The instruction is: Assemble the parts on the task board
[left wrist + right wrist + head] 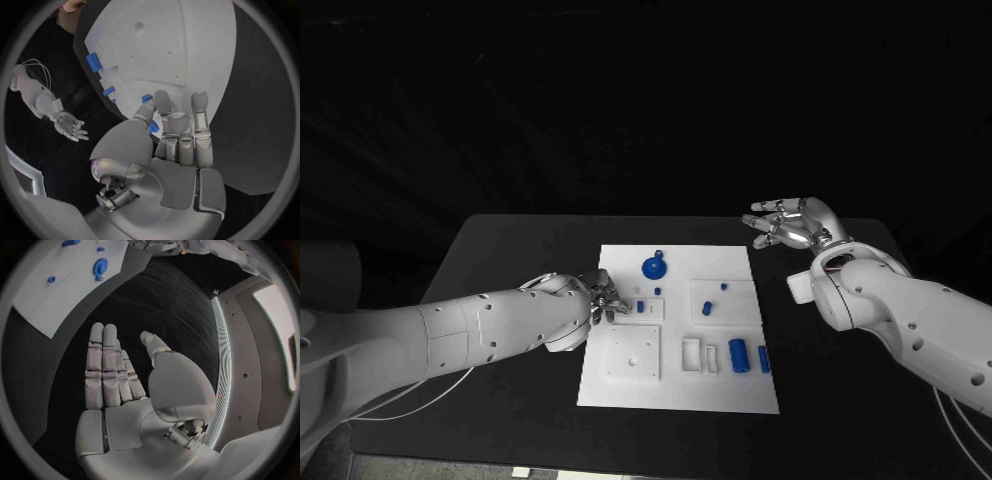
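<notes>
Head view: unlabelled task board point(678, 400)

parts point(737, 353) on task board point(733, 392), table point(516, 240) beneath

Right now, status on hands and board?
Left hand at the board's left edge, fingers by a small blue part. Right hand open, off the board. Nothing in the way.

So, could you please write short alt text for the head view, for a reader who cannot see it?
The robot's left hand rests at the left edge of the white task board, fingers by a small blue part. Its right hand hovers open, off the board's far right corner. More blue parts lie on the board, among them a round one.
</notes>
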`<state>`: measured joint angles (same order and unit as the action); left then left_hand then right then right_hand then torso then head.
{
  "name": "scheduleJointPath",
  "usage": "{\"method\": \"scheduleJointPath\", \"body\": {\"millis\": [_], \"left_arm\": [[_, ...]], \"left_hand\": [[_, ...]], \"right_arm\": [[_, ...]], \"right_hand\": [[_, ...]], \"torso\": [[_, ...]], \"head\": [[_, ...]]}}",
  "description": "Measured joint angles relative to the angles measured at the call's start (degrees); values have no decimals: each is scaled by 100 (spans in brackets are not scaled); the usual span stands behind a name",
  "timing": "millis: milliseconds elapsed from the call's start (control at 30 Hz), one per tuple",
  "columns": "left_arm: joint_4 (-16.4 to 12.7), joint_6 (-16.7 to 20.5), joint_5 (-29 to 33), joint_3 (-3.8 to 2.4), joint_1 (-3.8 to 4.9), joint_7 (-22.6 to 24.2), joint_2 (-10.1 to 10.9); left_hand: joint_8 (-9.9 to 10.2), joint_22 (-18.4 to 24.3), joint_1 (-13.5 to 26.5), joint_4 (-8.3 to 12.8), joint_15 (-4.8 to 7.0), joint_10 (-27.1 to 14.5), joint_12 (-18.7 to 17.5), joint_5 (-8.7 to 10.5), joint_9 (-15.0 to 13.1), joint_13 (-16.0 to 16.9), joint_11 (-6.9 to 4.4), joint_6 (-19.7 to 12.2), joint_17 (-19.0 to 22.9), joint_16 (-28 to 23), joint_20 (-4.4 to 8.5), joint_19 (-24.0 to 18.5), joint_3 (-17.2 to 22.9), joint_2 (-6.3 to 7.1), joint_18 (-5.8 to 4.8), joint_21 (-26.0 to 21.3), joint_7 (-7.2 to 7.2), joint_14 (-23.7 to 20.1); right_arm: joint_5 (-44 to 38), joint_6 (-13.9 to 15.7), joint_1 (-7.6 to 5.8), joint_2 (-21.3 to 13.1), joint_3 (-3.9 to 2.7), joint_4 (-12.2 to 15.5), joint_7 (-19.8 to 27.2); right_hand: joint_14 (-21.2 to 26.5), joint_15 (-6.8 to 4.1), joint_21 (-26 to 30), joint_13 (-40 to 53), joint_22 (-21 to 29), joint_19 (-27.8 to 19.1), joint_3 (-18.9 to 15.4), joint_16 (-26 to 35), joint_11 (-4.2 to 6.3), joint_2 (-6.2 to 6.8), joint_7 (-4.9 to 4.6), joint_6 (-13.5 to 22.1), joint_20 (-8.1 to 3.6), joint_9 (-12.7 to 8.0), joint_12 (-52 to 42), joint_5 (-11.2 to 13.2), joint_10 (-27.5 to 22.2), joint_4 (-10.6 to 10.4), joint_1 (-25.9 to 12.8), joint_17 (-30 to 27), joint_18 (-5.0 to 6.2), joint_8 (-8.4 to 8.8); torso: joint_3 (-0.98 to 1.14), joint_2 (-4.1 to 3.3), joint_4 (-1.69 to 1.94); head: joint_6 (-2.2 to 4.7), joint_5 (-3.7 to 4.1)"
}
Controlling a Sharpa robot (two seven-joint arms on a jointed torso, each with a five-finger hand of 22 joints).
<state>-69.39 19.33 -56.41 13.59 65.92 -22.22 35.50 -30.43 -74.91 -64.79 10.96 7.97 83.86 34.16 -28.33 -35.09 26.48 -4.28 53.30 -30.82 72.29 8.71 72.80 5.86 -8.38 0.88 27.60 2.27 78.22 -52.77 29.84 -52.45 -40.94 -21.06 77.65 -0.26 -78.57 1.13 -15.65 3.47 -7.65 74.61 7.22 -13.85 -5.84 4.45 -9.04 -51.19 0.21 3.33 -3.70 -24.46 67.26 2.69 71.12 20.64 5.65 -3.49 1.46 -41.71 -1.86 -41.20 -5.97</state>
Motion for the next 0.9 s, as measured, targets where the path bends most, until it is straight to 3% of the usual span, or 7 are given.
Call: {"method": "scheduleJointPath", "body": {"millis": [900], "left_arm": [[71,150,79,-3,-3,-154,-27]], "left_hand": [[-14,-4,-14,-17,-20,0,-22,-22,35,12,0,0,-7,0,0,0,-25,1,0,22,0,20]], "right_arm": [[1,-19,1,13,1,-9,-15]], "right_hand": [[0,0,0,0,11,0,0,0,0,0,0,0,0,0,0,0,0,0,0,0,0,0]], "torso": [[-1,1,1]], "head": [[-18,-5]]}}
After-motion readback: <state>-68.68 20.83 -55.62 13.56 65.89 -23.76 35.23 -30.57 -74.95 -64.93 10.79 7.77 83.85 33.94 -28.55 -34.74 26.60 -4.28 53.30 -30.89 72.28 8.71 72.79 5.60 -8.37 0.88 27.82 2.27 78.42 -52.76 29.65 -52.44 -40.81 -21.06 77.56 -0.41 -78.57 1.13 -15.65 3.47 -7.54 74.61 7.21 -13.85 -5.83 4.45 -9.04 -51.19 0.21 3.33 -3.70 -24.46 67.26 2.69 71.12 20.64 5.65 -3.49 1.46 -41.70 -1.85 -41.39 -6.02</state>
